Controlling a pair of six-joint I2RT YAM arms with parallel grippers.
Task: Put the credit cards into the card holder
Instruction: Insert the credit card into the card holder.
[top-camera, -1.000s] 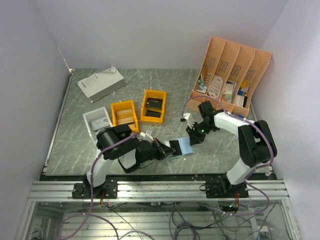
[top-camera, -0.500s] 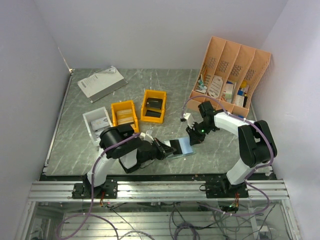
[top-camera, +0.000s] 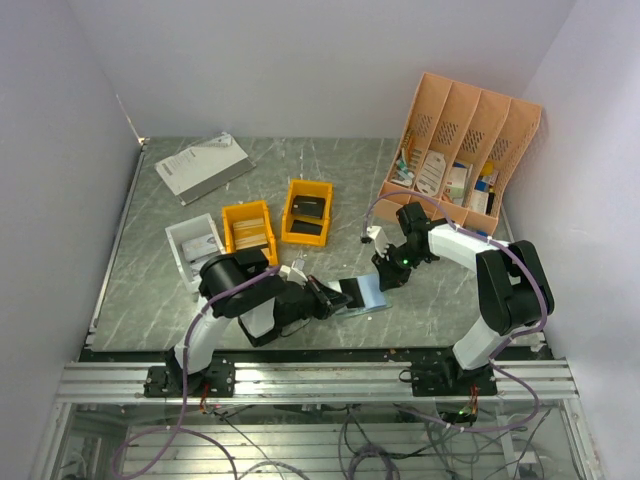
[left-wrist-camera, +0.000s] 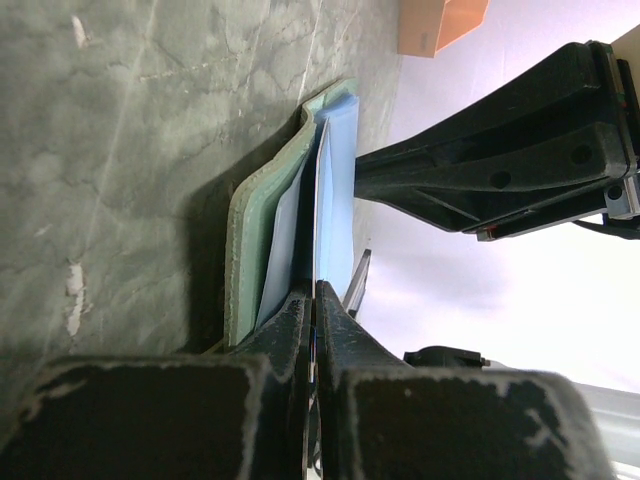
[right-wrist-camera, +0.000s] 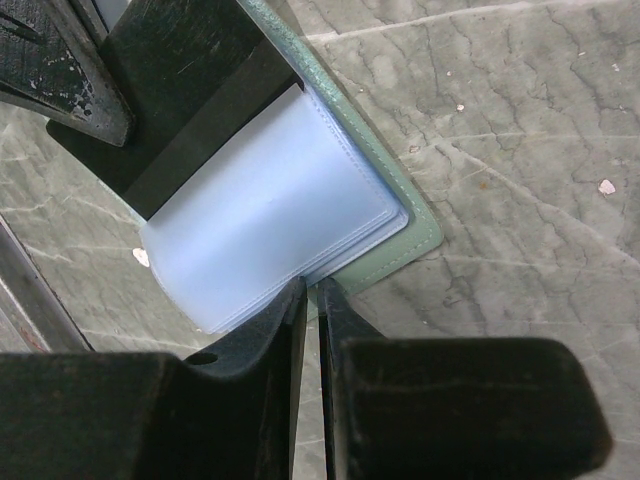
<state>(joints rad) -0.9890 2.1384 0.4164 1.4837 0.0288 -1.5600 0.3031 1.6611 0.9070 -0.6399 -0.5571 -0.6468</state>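
The grey-green card holder (top-camera: 368, 297) lies open on the table between the arms, its light blue leaves (right-wrist-camera: 270, 215) bulging upward. My left gripper (top-camera: 333, 298) is shut on a dark credit card (top-camera: 351, 291), seen edge-on (left-wrist-camera: 317, 210) in the left wrist view. The card's far end sits between the blue leaves above the green cover (left-wrist-camera: 250, 240). In the right wrist view the card is a black slab (right-wrist-camera: 200, 95) lying over the leaves. My right gripper (right-wrist-camera: 311, 288) is at the holder's right edge, its jaws almost together where blue leaf meets green cover (right-wrist-camera: 415, 235).
Behind the holder stand two orange bins (top-camera: 248, 228) (top-camera: 307, 211) and a white bin (top-camera: 194, 246). A peach desk organiser (top-camera: 462, 150) fills the back right. A grey-and-white booklet (top-camera: 203, 166) lies at the back left. White walls close in the table.
The left arm's elbow has shifted slightly to the right. The card, the holder and the right gripper look the same.
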